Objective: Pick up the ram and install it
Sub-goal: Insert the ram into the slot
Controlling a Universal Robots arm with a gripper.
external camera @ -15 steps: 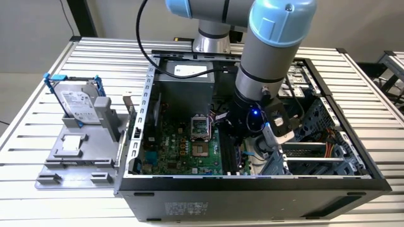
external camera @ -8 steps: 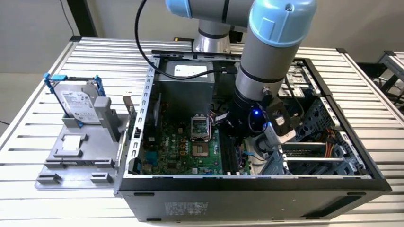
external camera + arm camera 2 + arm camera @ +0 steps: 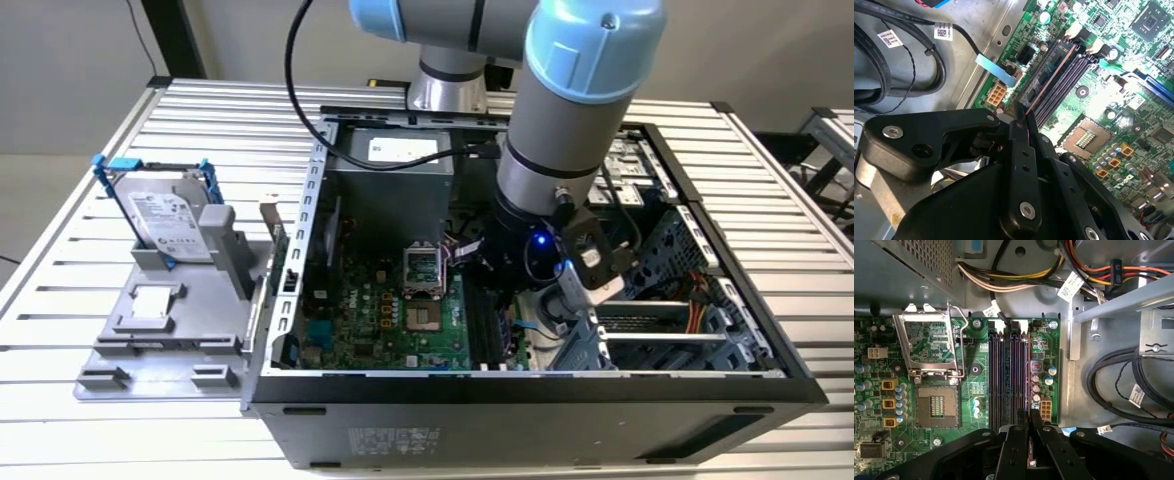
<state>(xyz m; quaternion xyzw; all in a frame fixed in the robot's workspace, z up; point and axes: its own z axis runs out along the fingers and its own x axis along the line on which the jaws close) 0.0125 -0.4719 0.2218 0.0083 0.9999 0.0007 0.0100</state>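
A: Item one, the ram [image 3: 1046, 80]?

B: In the second wrist view it is showing edge-on as a thin reddish-dark strip, its long axis running from the fingertips at frame centre up toward the upper right, in line with the long black memory slots [image 3: 1066, 82]. It is sitting over the slot nearest the orange connector [image 3: 997, 94]. Whether it is fully seated cannot be told.

A: Holder?

B: The gripper [image 3: 1021, 117] is clenching the middle of the ram between its black fingers [image 3: 1023, 165], jaws drawn in tight on the thin board. In the first wrist view the gripper [image 3: 1030, 422] is standing at the lower centre of the frame, near the middle of the slots [image 3: 1009, 377], which are running vertically.

A: Surroundings?

B: The green motherboard [image 3: 979, 385] is lying flat in the open computer case [image 3: 534, 400]; the processor socket [image 3: 936, 405] is lying at the lower left of the first wrist view. In the exterior view the arm [image 3: 567, 130] is reaching down into the case at frame centre. A hard drive in a blue frame [image 3: 167, 215] is standing on a grey fixture [image 3: 147, 330] at the exterior view's left, outside the case.
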